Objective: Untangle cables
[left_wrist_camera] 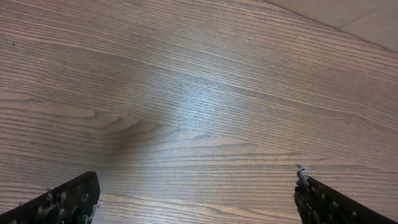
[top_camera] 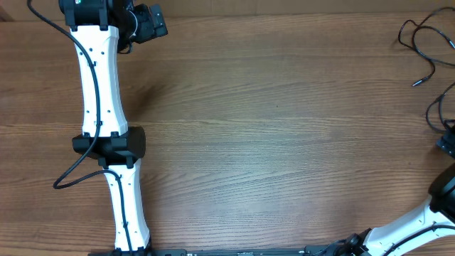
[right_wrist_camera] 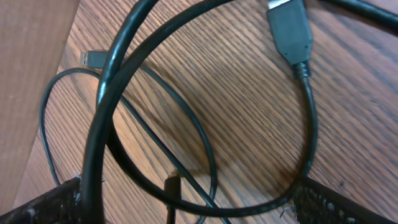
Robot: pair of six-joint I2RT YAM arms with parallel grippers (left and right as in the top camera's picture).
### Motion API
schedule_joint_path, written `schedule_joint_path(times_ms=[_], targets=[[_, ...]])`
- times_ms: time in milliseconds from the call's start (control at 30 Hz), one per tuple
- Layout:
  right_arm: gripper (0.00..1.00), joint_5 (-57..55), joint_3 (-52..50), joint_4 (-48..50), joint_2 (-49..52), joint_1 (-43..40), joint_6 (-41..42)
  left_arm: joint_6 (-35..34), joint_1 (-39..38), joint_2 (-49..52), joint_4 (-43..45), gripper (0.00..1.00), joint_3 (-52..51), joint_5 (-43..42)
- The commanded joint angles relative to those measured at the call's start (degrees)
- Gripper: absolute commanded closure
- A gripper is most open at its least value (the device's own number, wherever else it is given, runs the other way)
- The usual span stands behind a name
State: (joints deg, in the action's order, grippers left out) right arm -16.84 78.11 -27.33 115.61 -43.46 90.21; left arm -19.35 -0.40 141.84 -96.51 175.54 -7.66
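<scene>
**Item 1, left gripper (left_wrist_camera: pixel 198 200).** Jaws spread to full width. The two dark fingertips (left_wrist_camera: pixel 62 202) sit in the lower corners of the left wrist view, with only bare wood grain between them. It holds nothing and touches nothing. In the overhead view the white left arm (top_camera: pixel 99 78) runs up the left side of the frame to the upper left corner, well apart from the cords.

**Item 2, right gripper (right_wrist_camera: pixel 196 205).** Jaws also spread wide, and nothing is clamped. The fingertips (right_wrist_camera: pixel 348 202) show in the lower corners of the right wrist view. A black cord loop (right_wrist_camera: pixel 109 93) sweeps from the top of the frame down past the lower-left fingertip and curves round to the lower-right one. Whether it touches either finger cannot be told.

**Item 3, the cables (top_camera: pixel 425 48).** These are thin black cords lying loose on the table (top_camera: pixel 284 142) at the upper right and right edge of the overhead frame. One strand ends in a small pale-tipped plug (top_camera: pixel 418 82).
- In the right wrist view, a flat black plug (right_wrist_camera: pixel 289 31) lies at the upper right.
- A smaller plug (right_wrist_camera: pixel 92 59) lies at the upper left.
- A thinner loop (right_wrist_camera: pixel 205 143) crosses under the thicker one near the centre.

**Item 4, right arm (top_camera: pixel 412 227).** A white link enters the overhead frame at the lower right corner.
</scene>
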Motion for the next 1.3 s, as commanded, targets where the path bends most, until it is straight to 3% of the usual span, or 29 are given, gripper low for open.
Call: schedule_joint_path(times_ms=[0, 200, 267, 300, 333, 400, 700, 900, 1267], targets=[[0.0, -1.1, 0.6, 1.7, 0.6, 0.0, -3.0, -0.3, -0.4, -2.0, -0.2, 0.0, 1.2, 0.6], [0.0, -1.4, 0.6, 5.6, 0.6, 0.0, -9.8, -0.3, -0.4, -2.0, -0.2, 0.0, 1.2, 0.6], [0.25, -2.3, 0.6, 5.6, 0.6, 0.0, -9.8, -0.3, -0.4, -2.0, -0.2, 0.0, 1.2, 0.6], [0.45, -2.8, 0.6, 5.6, 0.6, 0.0, -9.8, -0.3, -0.4, -2.0, -0.2, 0.0, 1.2, 0.6], [0.73, -3.2, 0.6, 5.6, 0.6, 0.0, -9.8, -0.3, -0.4, -2.0, -0.2, 0.0, 1.2, 0.6], [0.96, -3.6, 0.6, 5.7, 0.6, 0.0, -9.7, -0.3, -0.4, -2.0, -0.2, 0.0, 1.2, 0.6], [0.96, -4.1, 0.7, 5.6, 0.6, 0.0, -9.9, -0.3, -0.4, -2.0, -0.2, 0.0, 1.2, 0.6], [0.96, -4.2, 0.8, 6.3, -3.6, -0.1, -18.5, -0.3, -0.4, -2.0, -0.2, 0.0, 1.2, 0.6], [0.96, -4.2, 0.8, 4.0, -13.0, -0.7, -21.8, -0.3, -0.4, -2.0, -0.2, 0.0, 1.2, 0.6]])
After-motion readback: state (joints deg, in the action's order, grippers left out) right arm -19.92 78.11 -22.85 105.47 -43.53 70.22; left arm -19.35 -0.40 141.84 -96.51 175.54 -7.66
